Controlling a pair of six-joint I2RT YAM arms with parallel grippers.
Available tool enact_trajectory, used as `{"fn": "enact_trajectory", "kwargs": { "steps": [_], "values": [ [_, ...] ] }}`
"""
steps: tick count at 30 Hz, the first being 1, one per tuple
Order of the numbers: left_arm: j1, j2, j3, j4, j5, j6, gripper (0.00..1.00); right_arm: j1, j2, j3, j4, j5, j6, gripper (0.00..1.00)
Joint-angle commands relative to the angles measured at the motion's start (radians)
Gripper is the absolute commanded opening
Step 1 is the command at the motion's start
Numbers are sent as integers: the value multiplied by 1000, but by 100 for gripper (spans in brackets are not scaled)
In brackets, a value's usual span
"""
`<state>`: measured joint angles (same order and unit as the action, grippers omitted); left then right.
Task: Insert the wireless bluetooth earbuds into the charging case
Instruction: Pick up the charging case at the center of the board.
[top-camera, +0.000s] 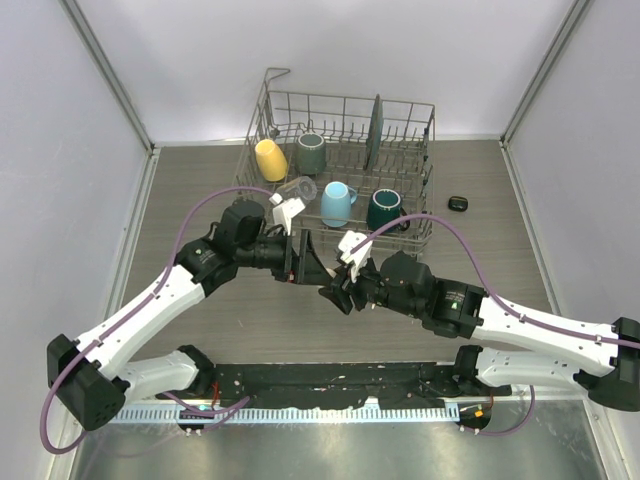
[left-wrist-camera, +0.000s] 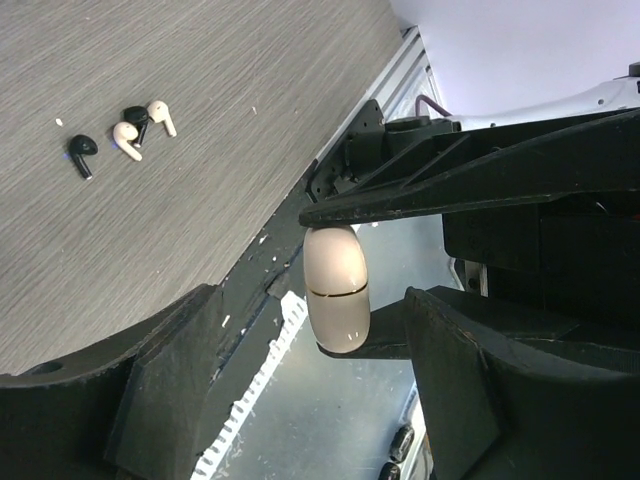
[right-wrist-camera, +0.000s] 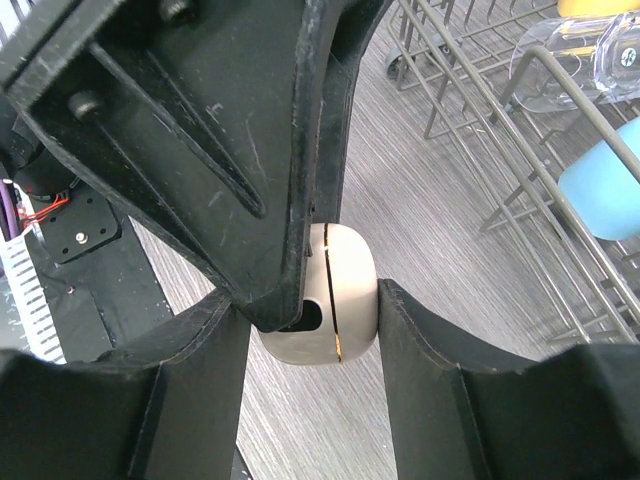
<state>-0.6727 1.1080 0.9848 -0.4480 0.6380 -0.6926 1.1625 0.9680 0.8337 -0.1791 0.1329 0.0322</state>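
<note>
Earbuds (left-wrist-camera: 126, 139) on the desk (left-wrist-camera: 220, 80) show clearly only from the left wrist. The right gripper (right-wrist-camera: 312, 300) has its jaws clamped on the charging case (right-wrist-camera: 352, 290); the left gripper (left-wrist-camera: 310, 295) has its jaws gaping.

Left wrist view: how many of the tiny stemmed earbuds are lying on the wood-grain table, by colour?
Black stemmed earbuds: 2
Cream-white stemmed earbuds: 2
Total: 4
</note>
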Motion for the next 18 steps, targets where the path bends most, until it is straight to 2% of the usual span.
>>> {"fn": "enact_trajectory", "kwargs": {
  "steps": [1, 9, 13, 16, 18],
  "values": [
    [-14, 7, 0, 60, 20, 13, 72, 8, -25, 1, 82, 8, 18, 1],
    [-28, 13, -2, 57, 45, 30, 58, 11, -20, -2, 92, 17, 18, 1],
    [-34, 23, 0, 58, 63, 33, 46, 11, -17, -4, 95, 31, 18, 1],
    [-39, 30, 2, 57, 72, 36, 42, 16, -17, -7, 99, 47, 20, 1],
    [-42, 36, 3, 57, 78, 39, 36, 17, -18, -8, 104, 57, 23, 1]
  ]
}}
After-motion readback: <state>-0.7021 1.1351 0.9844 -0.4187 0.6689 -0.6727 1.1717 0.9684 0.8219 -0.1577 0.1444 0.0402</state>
